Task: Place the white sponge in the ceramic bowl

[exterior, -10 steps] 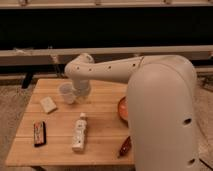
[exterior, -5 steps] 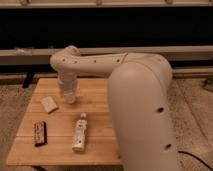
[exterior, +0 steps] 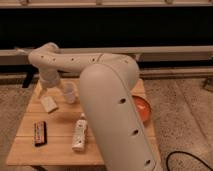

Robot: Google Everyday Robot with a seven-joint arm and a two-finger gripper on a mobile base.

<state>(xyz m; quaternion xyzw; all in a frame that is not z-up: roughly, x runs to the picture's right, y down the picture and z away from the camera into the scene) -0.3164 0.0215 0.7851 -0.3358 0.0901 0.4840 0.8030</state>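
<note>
**Camera view: sponge untouched on the left, bowl far across the desk**

The white sponge (exterior: 48, 103) lies flat on the left part of the desk (exterior: 59, 151), not yet lifted. The gripper (exterior: 43, 90) hangs well above and slightly behind it, at the end of the arm (exterior: 70, 60) that bends down from the left. The gripper is spread open. Nothing appears to be held in it.

A clear cup (exterior: 70, 93) stands just beside the sponge on its right. The ceramic bowl (exterior: 142, 109) sits well apart at the desk's right edge, partly hidden behind the robot's bulky upper arm.

What could go wrong, as I judge it:
- The gripper seems offset toward the sponge's rear-left corner. A descent from there could nudge the sponge aside or catch only a corner.
- The sponge is soft and low, so a shallow pinch may slip off during the lift.
- The cup stands on the direct path to the bowl. A low sweep rightward could tip it.
- The bowl is near the edge, so a short release would drop the sponge on the rim or off the desk.

Counted: one white sponge, one ceramic bowl, one clear cup, one white bottle (exterior: 79, 134) lying on its side, one dark flat bar (exterior: 40, 133) near the front left, one desk, one gripper.
</note>
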